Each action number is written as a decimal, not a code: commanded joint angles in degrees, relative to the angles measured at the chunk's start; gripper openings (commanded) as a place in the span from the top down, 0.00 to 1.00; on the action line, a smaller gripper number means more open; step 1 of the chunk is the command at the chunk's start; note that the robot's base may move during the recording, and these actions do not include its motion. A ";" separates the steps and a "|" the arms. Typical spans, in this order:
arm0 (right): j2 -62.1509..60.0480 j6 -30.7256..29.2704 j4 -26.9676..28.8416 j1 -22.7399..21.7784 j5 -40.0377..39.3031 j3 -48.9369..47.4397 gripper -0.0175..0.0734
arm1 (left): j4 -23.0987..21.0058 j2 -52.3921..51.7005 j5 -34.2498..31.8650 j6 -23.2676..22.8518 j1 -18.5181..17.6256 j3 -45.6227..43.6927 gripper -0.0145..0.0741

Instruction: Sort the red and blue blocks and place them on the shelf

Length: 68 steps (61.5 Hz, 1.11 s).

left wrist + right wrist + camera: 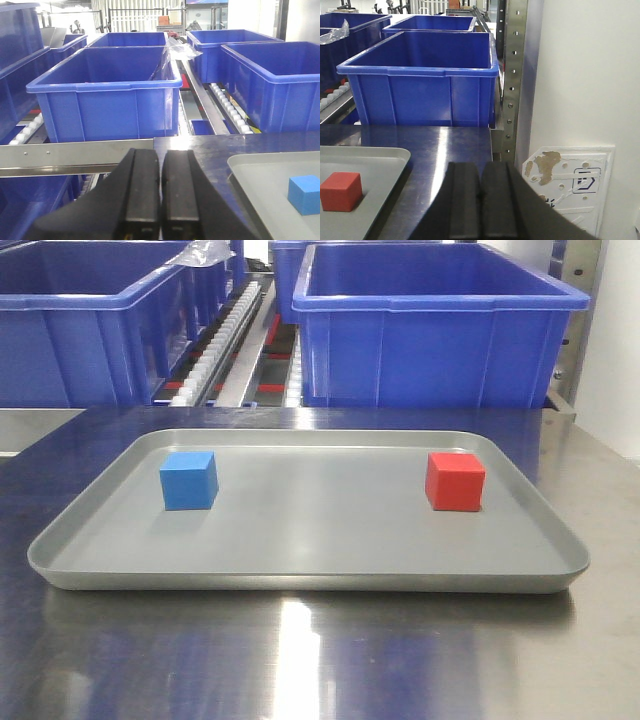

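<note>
A light blue block (189, 480) rests on the left of a shallow grey tray (300, 575), and a red block (455, 481) rests on its right. The left wrist view shows the blue block (304, 194) to the right of my left gripper (161, 157), which is shut and empty. My right gripper (480, 170) is shut and empty too, with the red block (340, 191) to its left. The shelf shows behind the table as a brushed steel rail (70, 152) and white roller tracks (225, 335). Neither gripper appears in the front view.
Large dark-blue bins (435, 325) (85, 320) stand on the shelf behind the steel tabletop (320, 660). A perforated steel upright (512, 80) and a white wall (590, 75) lie on the right. A white plate (572, 185) sits low by that wall.
</note>
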 commanded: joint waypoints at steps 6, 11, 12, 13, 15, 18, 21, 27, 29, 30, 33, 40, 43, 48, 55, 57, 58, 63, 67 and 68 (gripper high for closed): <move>-1.10 -0.61 -0.04 0.03 -5.30 -1.35 0.75 | 0.00 -1.05 -4.77 -0.02 -0.13 2.65 0.70; -1.10 -0.61 -0.04 0.03 -5.30 -1.35 0.75 | 0.00 -1.05 -4.77 -0.02 -0.13 2.65 0.70; -1.10 -0.61 -0.04 0.03 -5.30 -1.35 0.75 | 0.00 -1.05 -4.77 -0.02 -0.13 2.65 0.70; -1.10 -0.61 -0.04 0.03 -5.30 -1.35 0.75 | 0.00 -1.05 -4.77 -0.02 -0.13 2.65 0.70; -1.10 -0.61 -0.04 0.03 -5.30 -1.35 0.75 | 0.00 -1.05 -4.77 -0.02 -0.13 2.65 0.70; -1.10 -0.61 -0.04 0.03 -5.30 -1.35 0.75 | 0.00 -1.05 -4.77 -0.02 -0.13 2.65 0.70; -1.10 -0.61 -0.04 0.03 -5.30 -1.35 0.75 | 0.00 -1.05 -4.77 -0.02 -0.13 2.65 0.70; -1.10 -0.61 -0.04 0.03 -4.82 -1.71 0.75 | 0.00 -1.05 -4.77 -0.02 -0.13 2.65 0.70; -1.05 -0.66 -0.10 0.03 -3.42 -2.28 0.75 | 0.00 -1.05 -4.77 -0.02 -0.13 2.65 0.70; -1.05 -0.66 -0.18 0.03 -2.52 -2.61 0.75 | 0.00 -1.05 -4.77 -0.02 -0.13 2.65 0.70; -0.83 -0.66 -0.19 0.03 1.22 -4.06 0.75 | 0.00 -1.05 -4.77 -0.02 -0.13 2.65 0.70; 0.76 -0.66 -0.19 0.03 9.57 -9.12 0.75 | 0.00 -1.05 -4.77 -0.02 -0.13 2.65 0.70; 2.06 -0.66 -0.19 0.03 13.78 -11.67 0.75 | 0.00 -1.05 -4.77 -0.02 -0.13 2.65 0.70; 5.24 -0.72 -0.19 0.03 19.49 -15.74 0.75 | 0.00 -1.05 -4.77 -0.02 -0.13 2.65 0.70; 11.29 -0.72 0.17 0.03 25.52 -20.64 0.75 | 0.00 -1.05 -4.77 -0.02 -0.13 2.65 0.70; 12.63 -0.72 0.58 0.03 26.02 -21.57 0.75 | 0.00 -1.05 -4.77 -0.02 -0.13 2.65 0.70; 13.29 -0.72 0.84 0.03 26.03 -21.86 0.75 | 0.00 -1.05 -4.77 -0.02 -0.13 2.65 0.70; 17.09 -0.72 5.85 0.03 24.31 -22.73 0.75 | 0.00 -1.05 -4.77 -0.02 -0.13 2.65 0.70; 19.79 -0.66 11.52 0.03 22.49 -22.81 0.75 | 0.00 -1.05 -4.77 -0.02 -0.13 2.65 0.70; 20.38 -0.66 12.67 0.03 22.44 -22.89 0.75 | 0.00 -1.05 -4.77 -0.02 -0.13 2.65 0.70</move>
